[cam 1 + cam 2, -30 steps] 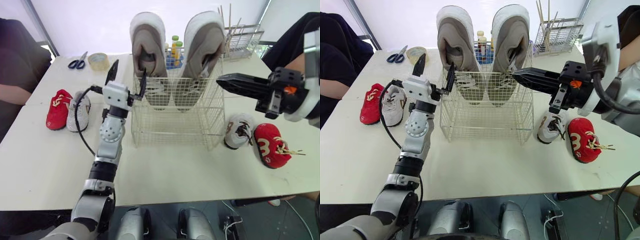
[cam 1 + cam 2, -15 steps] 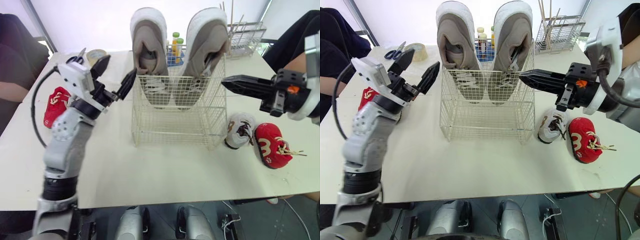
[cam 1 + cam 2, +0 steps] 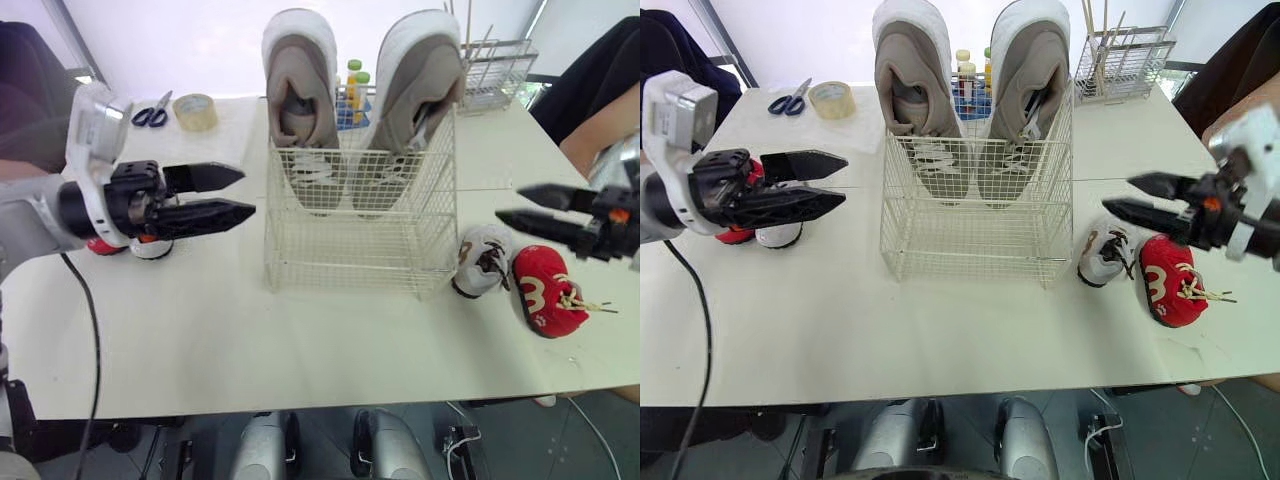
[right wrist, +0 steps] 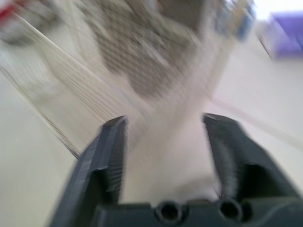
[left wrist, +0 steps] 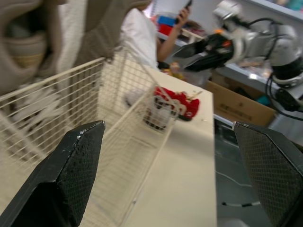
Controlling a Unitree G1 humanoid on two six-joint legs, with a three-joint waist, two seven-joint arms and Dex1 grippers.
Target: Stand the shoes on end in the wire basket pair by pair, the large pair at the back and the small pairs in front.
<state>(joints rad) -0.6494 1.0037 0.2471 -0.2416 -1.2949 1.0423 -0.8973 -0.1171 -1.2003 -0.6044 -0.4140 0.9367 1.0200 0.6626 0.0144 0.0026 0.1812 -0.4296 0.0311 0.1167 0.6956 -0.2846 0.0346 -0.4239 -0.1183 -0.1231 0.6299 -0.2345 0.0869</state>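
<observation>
On the right side of the counter point(image 3: 300, 340), the right claw point(image 3: 510, 202) hangs half open, close above the small grey shoe point(image 3: 478, 262) and red shoe point(image 3: 540, 292). They lie flat, pointing front to back. Across from it, the left claw point(image 3: 245, 192) is wide open. Farther back, the big pair point(image 3: 300, 90) stands in the wire basket point(image 3: 350, 270).

White "3" on red shoe point(image 3: 545, 293) (table's right side).

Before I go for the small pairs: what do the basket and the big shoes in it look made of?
The basket looks like thin metal wire with a cream coating; its open grid lets you see through. The big shoes have soft grey-beige uppers, suede or fabric by the dull look, and thick white soles, likely rubber or foam.
</observation>
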